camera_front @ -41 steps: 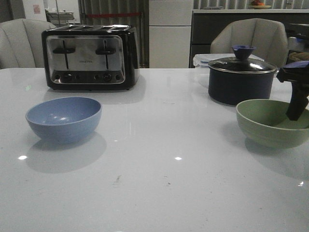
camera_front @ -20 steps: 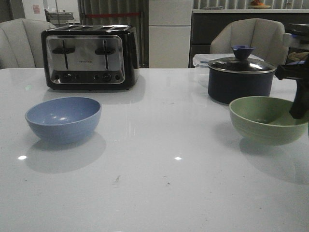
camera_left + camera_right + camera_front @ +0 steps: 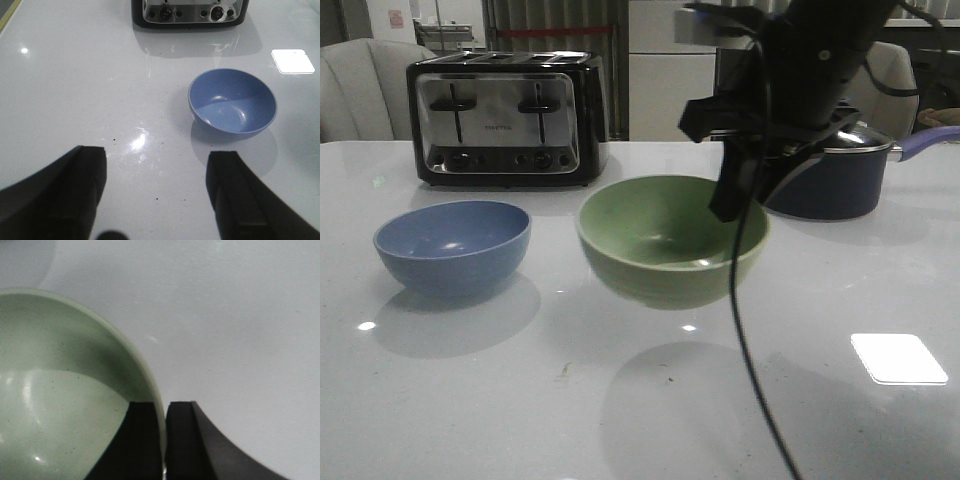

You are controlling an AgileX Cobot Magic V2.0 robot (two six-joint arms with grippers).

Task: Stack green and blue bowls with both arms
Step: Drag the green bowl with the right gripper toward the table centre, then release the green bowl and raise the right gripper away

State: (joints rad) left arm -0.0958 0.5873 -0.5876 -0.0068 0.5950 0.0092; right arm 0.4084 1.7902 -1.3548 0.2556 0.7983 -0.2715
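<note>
Green bowl (image 3: pixel 672 240), empty, hangs tilted above the middle of the white counter (image 3: pixel 470 400), its rim pinched by the right gripper (image 3: pixel 165 440), one finger inside, one outside. One blue bowl (image 3: pixel 452 245), also empty, sits nearer the counter's left edge before a four-slot toaster (image 3: pixel 505 117). Left gripper (image 3: pixel 155 195) hovers spread, holding nothing; the right arm partly hides a navy saucepan (image 3: pixel 830 180).

Bright, clear front view; overhead light leaves a bright square glare patch on the table (image 3: pixel 470 400) and soft shadows under the bowls; wrist views no brighter, fingers blurred
</note>
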